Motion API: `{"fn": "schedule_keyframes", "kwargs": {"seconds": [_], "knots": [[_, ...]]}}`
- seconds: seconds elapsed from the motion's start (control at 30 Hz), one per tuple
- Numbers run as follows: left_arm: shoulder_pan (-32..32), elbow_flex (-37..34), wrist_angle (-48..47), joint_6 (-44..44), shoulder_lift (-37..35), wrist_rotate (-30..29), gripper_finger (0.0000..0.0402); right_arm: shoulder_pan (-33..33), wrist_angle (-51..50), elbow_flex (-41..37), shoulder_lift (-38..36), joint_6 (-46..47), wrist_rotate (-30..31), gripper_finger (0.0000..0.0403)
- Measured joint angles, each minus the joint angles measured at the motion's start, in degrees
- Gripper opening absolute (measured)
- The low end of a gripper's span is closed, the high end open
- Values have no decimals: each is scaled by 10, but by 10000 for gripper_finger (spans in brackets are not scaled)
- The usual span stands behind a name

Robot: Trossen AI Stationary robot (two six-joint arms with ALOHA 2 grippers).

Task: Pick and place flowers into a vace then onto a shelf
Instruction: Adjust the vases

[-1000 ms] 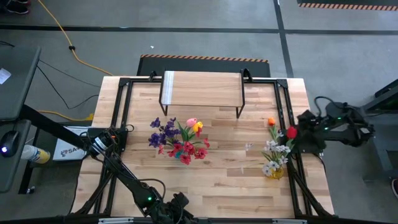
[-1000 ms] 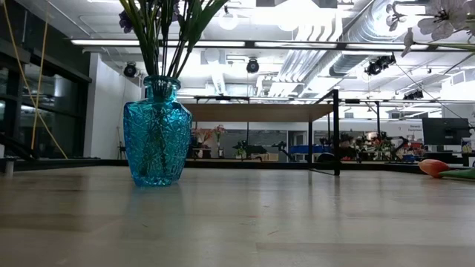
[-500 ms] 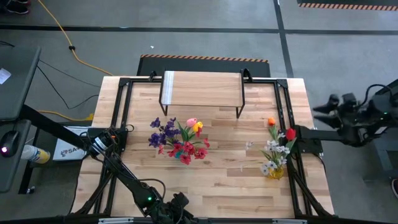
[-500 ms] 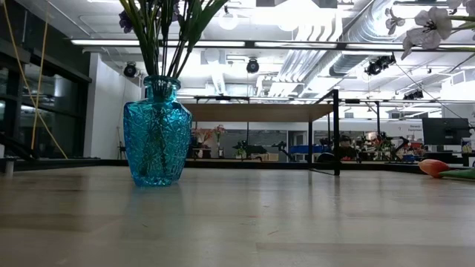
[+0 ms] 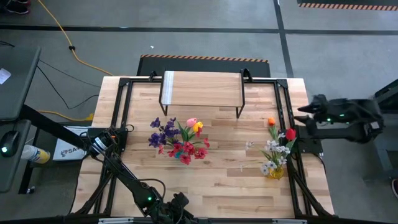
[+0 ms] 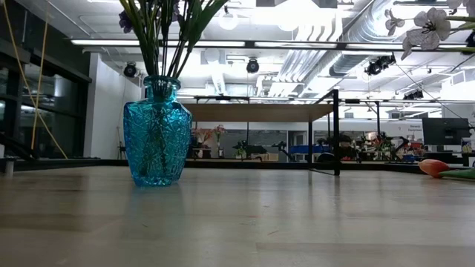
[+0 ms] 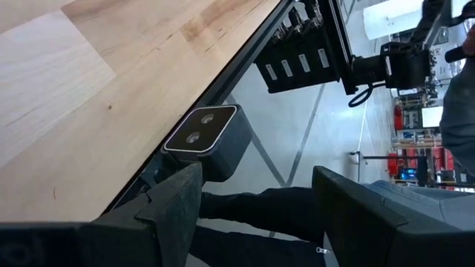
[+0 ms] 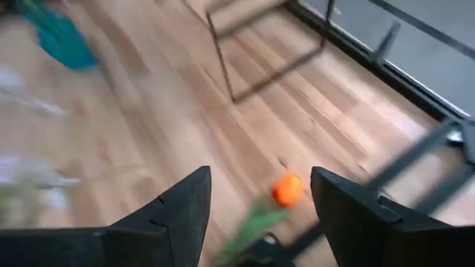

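A blue glass vase [image 6: 156, 133] stands on the table, its purple, red, pink and yellow flowers [image 5: 179, 138] upright in it. More flowers are by the table's right edge: an orange bloom [image 5: 271, 122], a red one [image 5: 290, 132], and white ones [image 5: 274, 154] in a small yellow vase [image 5: 275, 172]. The shelf [image 5: 202, 89] stands at the far edge. My right gripper [image 5: 305, 110] is open beyond the right frame rail, and the orange bloom [image 8: 286, 190] lies ahead of its fingers. My left gripper [image 7: 256, 178] waits open at the near edge.
Black frame rails [image 5: 287, 106] run along the table's sides. The shelf's thin black legs [image 8: 223, 63] stand just beyond the right-hand flowers. Bare planks [image 5: 230, 180] lie between the blue vase and the right-hand flowers. A small grey camera block [image 7: 208, 133] sits at the near edge.
My right gripper has drawn away from the red bloom, out past the table's right edge and toward the far side, then come partway back toward the right-hand flowers. In the low view the white blooms have sunk a little and now hold still.
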Motion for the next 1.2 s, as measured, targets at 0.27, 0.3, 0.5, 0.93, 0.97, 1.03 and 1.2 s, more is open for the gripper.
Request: {"fn": "schedule_keyframes", "kwargs": {"seconds": [0.27,0.3,0.5,0.93,0.97,1.03,1.2], "knots": [[0,0,0,-10,0,0,287,0,-11,-45,82,-3,139,221],[0,0,0,-10,0,0,287,0,-10,-47,89,-9,147,222],[0,0,0,-10,0,0,287,0,-7,-56,119,-70,152,219],[0,0,-4,-10,0,0,287,0,-2,-56,119,-77,134,218],[0,0,-4,-10,0,-1,287,0,-2,-56,119,-76,134,218],[0,0,-4,-10,0,-1,287,0,1,-56,119,-76,135,218],[0,0,-4,-10,0,-1,287,0,1,-56,119,-75,137,218]]}}
